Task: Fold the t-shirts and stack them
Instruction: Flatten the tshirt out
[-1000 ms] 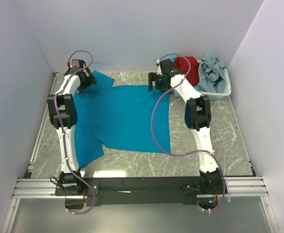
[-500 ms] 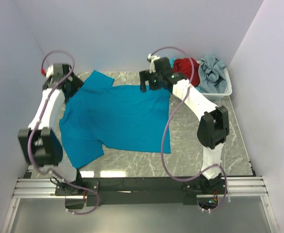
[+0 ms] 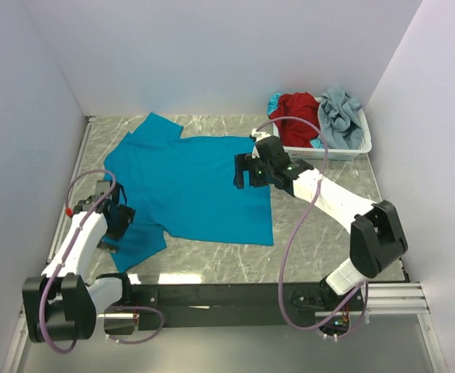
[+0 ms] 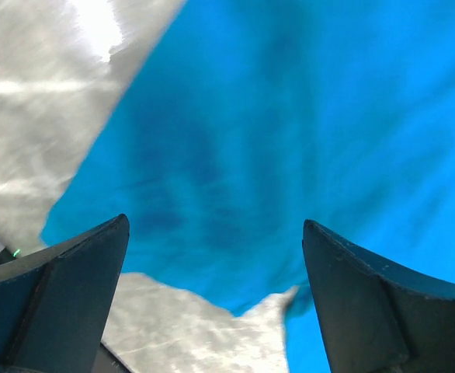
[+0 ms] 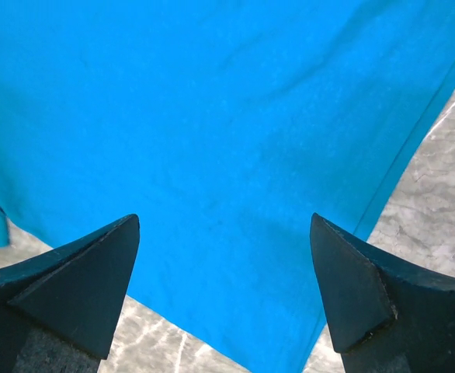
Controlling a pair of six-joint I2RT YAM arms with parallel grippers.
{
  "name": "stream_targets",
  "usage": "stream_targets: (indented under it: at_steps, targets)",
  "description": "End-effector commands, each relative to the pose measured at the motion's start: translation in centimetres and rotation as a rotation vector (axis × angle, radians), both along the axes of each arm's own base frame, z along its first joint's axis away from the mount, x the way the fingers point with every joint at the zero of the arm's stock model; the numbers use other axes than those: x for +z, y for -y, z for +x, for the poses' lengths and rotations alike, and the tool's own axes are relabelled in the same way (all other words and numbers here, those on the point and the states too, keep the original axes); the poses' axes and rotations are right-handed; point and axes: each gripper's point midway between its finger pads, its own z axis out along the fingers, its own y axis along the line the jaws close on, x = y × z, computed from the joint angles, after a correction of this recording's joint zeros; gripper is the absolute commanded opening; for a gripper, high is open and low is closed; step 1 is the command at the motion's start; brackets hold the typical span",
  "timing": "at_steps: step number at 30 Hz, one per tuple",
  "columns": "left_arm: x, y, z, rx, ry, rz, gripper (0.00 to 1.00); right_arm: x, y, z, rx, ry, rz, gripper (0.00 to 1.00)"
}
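The teal-blue t-shirt [image 3: 189, 183] lies spread flat on the marble table, collar to the left and hem to the right. My left gripper [image 3: 121, 221] is open and empty, hovering over the near sleeve [image 4: 212, 155] at the shirt's front left. My right gripper [image 3: 244, 172] is open and empty, hovering over the shirt's right part near the hem [image 5: 212, 140]. The red t-shirt [image 3: 299, 109] and the pale grey-blue t-shirt [image 3: 341, 115] lie bunched in the white basket [image 3: 342, 151] at the back right.
The white lattice basket stands in the back right corner against the walls. Pale walls enclose the table on the left, back and right. Bare marble [image 3: 328, 233] shows in front of and to the right of the shirt.
My left arm swung from the back left corner down to the shirt's near sleeve. My right gripper moved from the shirt's back edge nearer, over the hem side. The shirt lies as before.
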Motion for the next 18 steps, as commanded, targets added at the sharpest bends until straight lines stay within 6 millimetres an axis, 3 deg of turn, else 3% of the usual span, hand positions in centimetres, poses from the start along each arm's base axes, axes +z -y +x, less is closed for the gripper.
stream_targets:
  at_steps: [1,3,9,12,18]
  targets:
    - [-1.1,-0.1,-3.2,0.15,-0.057,-0.011,0.99,3.0,0.0,1.1,-0.063,0.103,0.08,0.96]
    - [-2.0,0.2,-4.4,0.171,-0.094,-0.02,0.99,2.6,0.2,0.9,-0.068,0.098,0.085,0.96]
    - [-3.7,1.1,-5.0,0.162,-0.131,-0.067,0.97,1.2,-0.4,-0.1,-0.036,0.049,0.108,0.96]
    - [-4.3,1.1,-5.1,0.174,-0.13,-0.071,0.85,0.8,-0.1,0.0,-0.051,0.047,0.088,0.96]
    - [-4.3,1.1,-5.1,0.168,-0.122,-0.071,0.45,0.1,0.3,0.1,-0.071,0.024,0.068,0.96]
